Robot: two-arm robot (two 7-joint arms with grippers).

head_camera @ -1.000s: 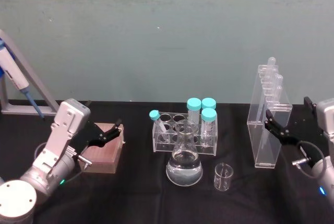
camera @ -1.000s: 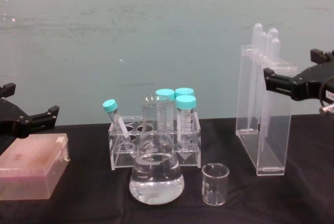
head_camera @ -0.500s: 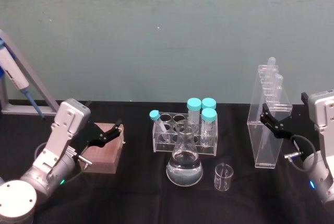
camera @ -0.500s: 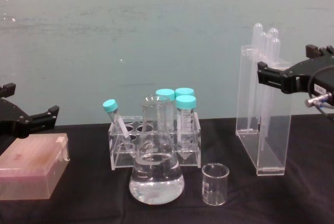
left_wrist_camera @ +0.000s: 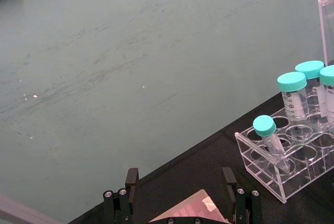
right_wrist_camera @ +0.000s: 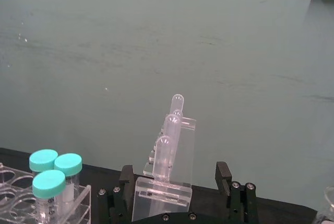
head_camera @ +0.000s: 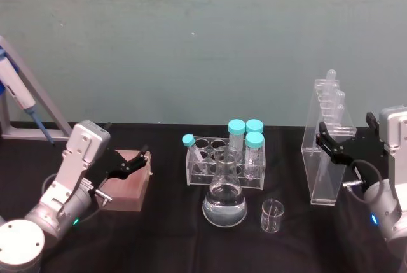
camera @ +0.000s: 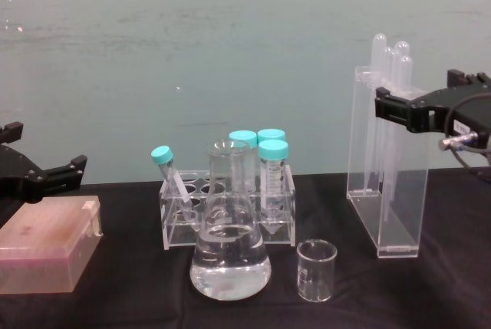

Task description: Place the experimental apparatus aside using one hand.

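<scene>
The tall clear acrylic stand (head_camera: 326,158) holds long tubes and stands at the right of the black table; it also shows in the chest view (camera: 387,191). My right gripper (head_camera: 346,132) is open at the height of the stand's upper part, close against its right side (camera: 416,96). In the right wrist view the stand (right_wrist_camera: 167,182) lies straight ahead between the spread fingers of the right gripper (right_wrist_camera: 174,174); I cannot tell whether they touch it. The conical flask (head_camera: 224,200) with clear liquid and the small beaker (head_camera: 272,216) stand at the centre front. My left gripper (head_camera: 130,161) is open and idle at the left.
A clear tube rack (head_camera: 226,161) with teal-capped tubes stands behind the flask. A pink box (head_camera: 125,184) lies under the left gripper (left_wrist_camera: 180,179). A blue and white pipette (head_camera: 19,95) hangs on a stand at the far left. A green wall closes off the back.
My right gripper has moved slightly left, staying level with the stand's upper part. The left arm and the labware have not moved.
</scene>
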